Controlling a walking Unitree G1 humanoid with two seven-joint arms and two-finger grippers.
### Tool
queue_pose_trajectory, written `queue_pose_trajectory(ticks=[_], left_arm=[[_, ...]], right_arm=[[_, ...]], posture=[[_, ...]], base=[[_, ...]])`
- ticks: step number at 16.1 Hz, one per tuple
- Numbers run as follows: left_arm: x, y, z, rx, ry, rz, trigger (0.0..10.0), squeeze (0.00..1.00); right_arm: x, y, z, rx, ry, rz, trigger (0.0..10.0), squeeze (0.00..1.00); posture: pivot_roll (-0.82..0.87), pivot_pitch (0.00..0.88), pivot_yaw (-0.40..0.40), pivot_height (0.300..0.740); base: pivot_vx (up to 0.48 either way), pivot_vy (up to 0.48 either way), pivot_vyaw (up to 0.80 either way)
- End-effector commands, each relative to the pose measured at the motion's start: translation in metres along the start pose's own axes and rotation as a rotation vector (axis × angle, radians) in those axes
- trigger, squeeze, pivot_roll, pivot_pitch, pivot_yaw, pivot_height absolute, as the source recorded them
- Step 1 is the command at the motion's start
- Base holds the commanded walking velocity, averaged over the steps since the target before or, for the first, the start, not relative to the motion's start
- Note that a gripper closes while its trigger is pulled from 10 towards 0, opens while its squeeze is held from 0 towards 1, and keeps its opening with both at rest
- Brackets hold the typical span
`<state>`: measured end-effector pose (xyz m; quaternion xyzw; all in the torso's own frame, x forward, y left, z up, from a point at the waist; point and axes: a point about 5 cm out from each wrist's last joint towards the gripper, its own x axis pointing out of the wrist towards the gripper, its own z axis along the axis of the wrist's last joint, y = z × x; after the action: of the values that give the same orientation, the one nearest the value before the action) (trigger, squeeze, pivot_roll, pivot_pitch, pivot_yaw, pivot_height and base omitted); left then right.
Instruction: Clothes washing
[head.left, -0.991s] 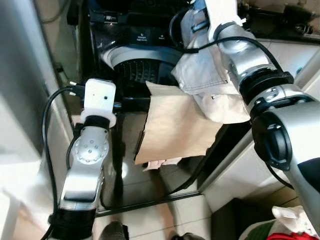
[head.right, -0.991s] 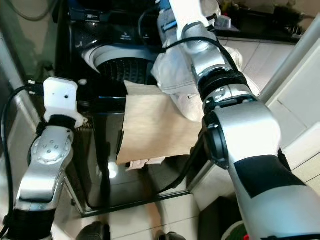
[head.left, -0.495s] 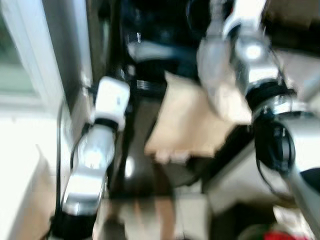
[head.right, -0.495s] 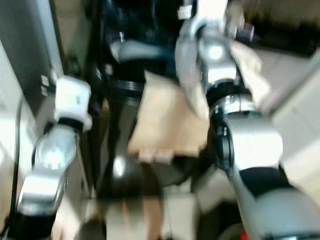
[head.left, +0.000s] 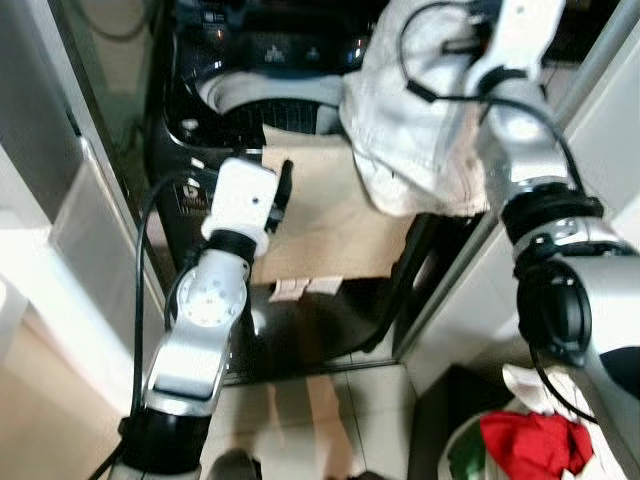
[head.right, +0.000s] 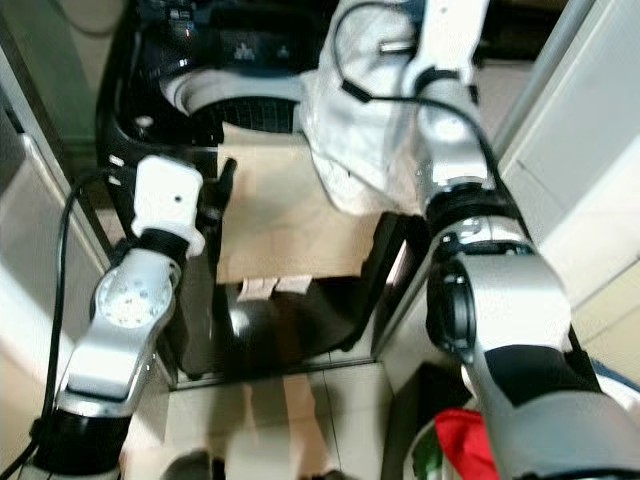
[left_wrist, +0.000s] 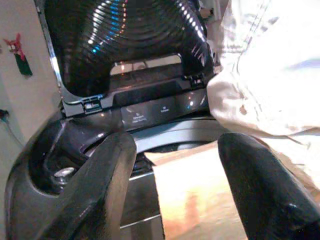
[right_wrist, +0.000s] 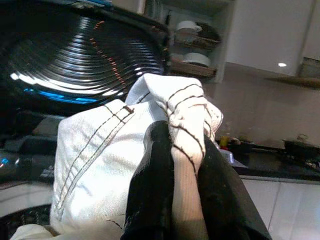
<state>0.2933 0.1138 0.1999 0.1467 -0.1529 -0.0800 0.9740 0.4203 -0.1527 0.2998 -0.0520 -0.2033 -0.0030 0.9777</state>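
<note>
Above the open top-loading washing machine (head.left: 290, 95), the right gripper (right_wrist: 180, 165) holds a bundle of white clothing (head.left: 410, 130) aloft, its two black fingers pinched on a fold of stitched white fabric, as the right wrist view shows. The garment hangs partly over the drum opening (head.left: 285, 112) and partly over the machine's front right corner. A tan cloth (head.left: 320, 215) is draped from the rim down the machine's dark front panel, with a pale hem at its lower edge. The left gripper (left_wrist: 172, 165) is near the front rim beside the tan cloth; its fingers are spread and hold nothing, pointing toward the raised lid (left_wrist: 125, 40) and control panel (left_wrist: 155, 110).

Step in hand — judged from the pose — is loading the white clothing into the drum. To do it well, the right arm should carry the bundle further over the centre of the opening before letting go, so that the hanging part clears the rim rather than draping outside as the tan cloth does. The left gripper is well placed to sweep the tan cloth up and in. A basket with red clothing (head.left: 530, 440) sits on the floor at the robot's right — more load, probably.
</note>
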Motion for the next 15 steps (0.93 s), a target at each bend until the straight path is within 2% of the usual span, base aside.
queue_pose_trajectory(ticks=[1, 4, 5, 6, 11, 14, 15], left_arm=[[0.0, -0.002, 0.005, -0.016, -0.026, -0.015, 10.0, 0.0], [-0.002, 0.005, 0.0, -0.042, -0.002, 0.032, 10.0, 0.0], [-0.001, 0.007, 0.0, -0.035, -0.003, 0.036, 10.0, 0.0], [0.001, 0.003, 0.002, 0.007, -0.024, -0.003, 10.0, 0.0], [0.005, 0.001, 0.012, 0.011, -0.083, -0.019, 10.0, 0.0], [0.005, 0.001, 0.013, 0.007, -0.091, -0.005, 10.0, 0.0], [0.005, 0.001, 0.013, 0.012, -0.094, -0.005, 10.0, 0.0]], right_arm=[[0.006, 0.003, 0.017, -0.03, -0.044, 0.021, 10.0, 0.0], [0.004, 0.01, 0.011, -0.01, -0.036, 0.04, 10.0, 0.0], [0.002, 0.012, 0.007, -0.008, -0.029, 0.042, 10.0, 0.0], [0.003, 0.013, 0.01, 0.0, -0.04, 0.039, 10.0, 0.0], [0.015, 0.006, 0.042, -0.054, -0.122, 0.039, 10.0, 0.0], [0.023, 0.014, 0.065, -0.081, -0.161, 0.066, 10.0, 0.0], [0.024, 0.015, 0.067, -0.081, -0.155, 0.07, 10.0, 0.0]], posture=[[0.06, 0.0, -0.116, 0.74], [0.08, 0.0, -0.127, 0.74], [0.08, 0.0, -0.122, 0.74], [0.08, 0.0, -0.116, 0.74], [0.07, 0.0, -0.115, 0.74], [0.09, 0.0, -0.124, 0.74], [0.09, 0.0, -0.125, 0.74]], base=[[0.0, 0.0, 0.0], [0.48, 0.0, 0.0], [0.48, 0.0, 0.0], [0.48, 0.0, 0.0], [0.48, 0.0, 0.0], [0.48, 0.0, 0.0], [0.48, 0.0, 0.0]])
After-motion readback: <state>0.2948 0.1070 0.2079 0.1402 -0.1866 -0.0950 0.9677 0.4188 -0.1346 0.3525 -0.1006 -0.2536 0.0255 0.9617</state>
